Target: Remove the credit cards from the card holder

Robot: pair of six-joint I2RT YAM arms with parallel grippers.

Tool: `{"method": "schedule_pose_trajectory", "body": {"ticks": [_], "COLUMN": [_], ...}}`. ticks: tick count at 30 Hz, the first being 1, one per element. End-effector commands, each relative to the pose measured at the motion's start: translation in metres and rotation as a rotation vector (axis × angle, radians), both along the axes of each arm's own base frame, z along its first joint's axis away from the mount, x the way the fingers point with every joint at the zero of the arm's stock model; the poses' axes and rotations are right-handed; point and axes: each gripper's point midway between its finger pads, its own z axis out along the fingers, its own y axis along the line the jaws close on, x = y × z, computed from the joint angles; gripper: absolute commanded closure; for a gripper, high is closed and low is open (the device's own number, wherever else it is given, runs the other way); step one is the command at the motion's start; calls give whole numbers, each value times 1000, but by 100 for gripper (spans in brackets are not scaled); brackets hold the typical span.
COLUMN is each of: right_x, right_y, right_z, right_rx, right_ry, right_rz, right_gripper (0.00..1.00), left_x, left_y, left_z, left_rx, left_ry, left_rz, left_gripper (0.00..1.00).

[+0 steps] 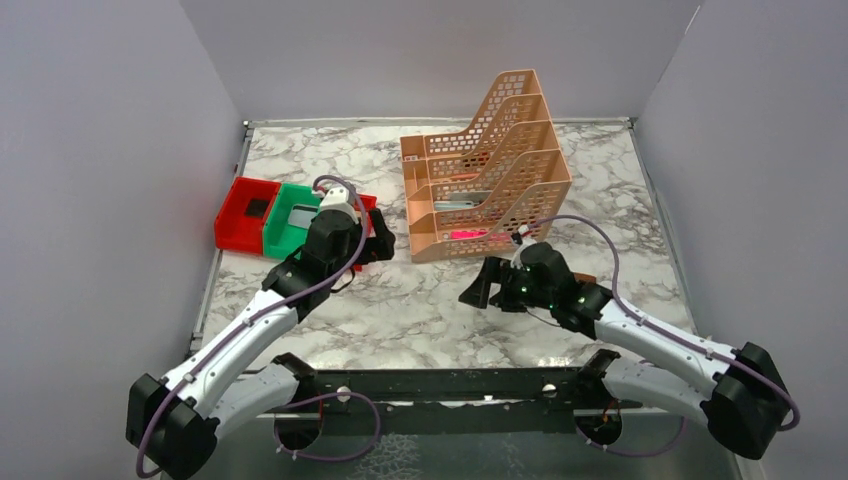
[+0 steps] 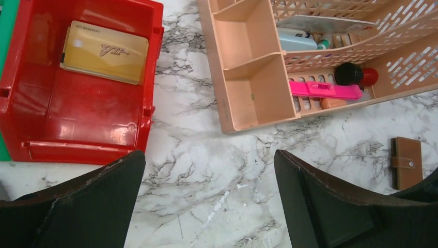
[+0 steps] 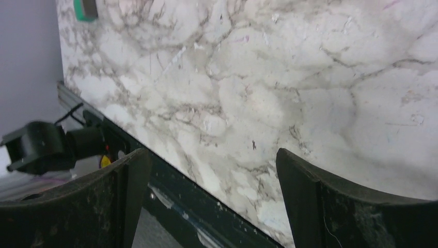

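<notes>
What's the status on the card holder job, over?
Left gripper and right gripper open, empty. Card holder closed, flat on the table, not gripped. Gold card lies in the red bin. Nothing on top of the holder.

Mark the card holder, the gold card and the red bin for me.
card holder (image 2: 407, 163), left wrist view, on the snap strap across its middle
gold card (image 2: 105, 51), left wrist view, centre of its face
red bin (image 2: 93, 106), left wrist view, bare floor below the card
</notes>
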Motion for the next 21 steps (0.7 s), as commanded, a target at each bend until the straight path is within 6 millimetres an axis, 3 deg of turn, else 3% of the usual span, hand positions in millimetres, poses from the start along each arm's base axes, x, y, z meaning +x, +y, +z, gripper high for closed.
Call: {"method": "schedule_pose_trajectory", "body": {"ticks": [1,9,14,21], "right_x": [50,115,150,184], "right_y": [1,-11,-24,6], "right_z": [13,28,14,7], "right_rx": [28,-70,-199,-199], "right_ry": [-152,-338,-335,-368], "right_rz": [-250,-473,-665,-656], "right_gripper": [5,4,0,0], "left_x": [-12,-21,-23,-27], "left_y": [17,33,34,31], "left_z": [-1,-2,-1,-3], "left_rx": [-21,-13,-13,-11], "left_ry": [22,13,12,22], "left_rz": [56,102,103,74], "left_gripper": [1,1,1,1]}}
